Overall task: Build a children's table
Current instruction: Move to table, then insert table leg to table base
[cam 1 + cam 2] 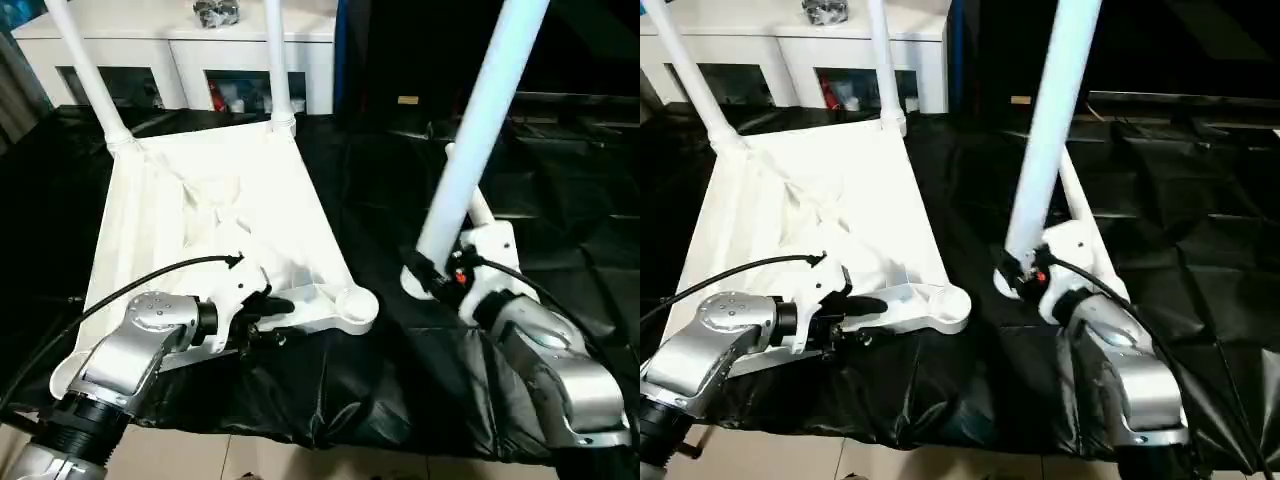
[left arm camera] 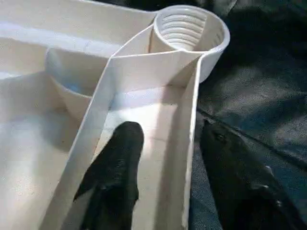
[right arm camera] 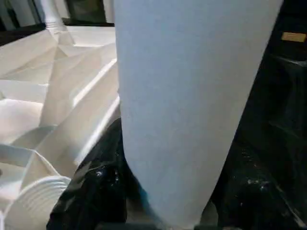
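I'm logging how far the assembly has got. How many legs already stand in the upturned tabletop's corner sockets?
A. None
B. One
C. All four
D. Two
D: two legs rise from the far corner sockets of the tabletop, the near socket is open and empty, and the right gripper holds another leg off to the side.

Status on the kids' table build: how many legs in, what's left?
Done: two long white cylindrical legs stand in the far sockets of the upturned white plastic tabletop. In hand: the right gripper holds a third leg; the left gripper straddles the tabletop's near wall. Left: the empty threaded socket, then more.
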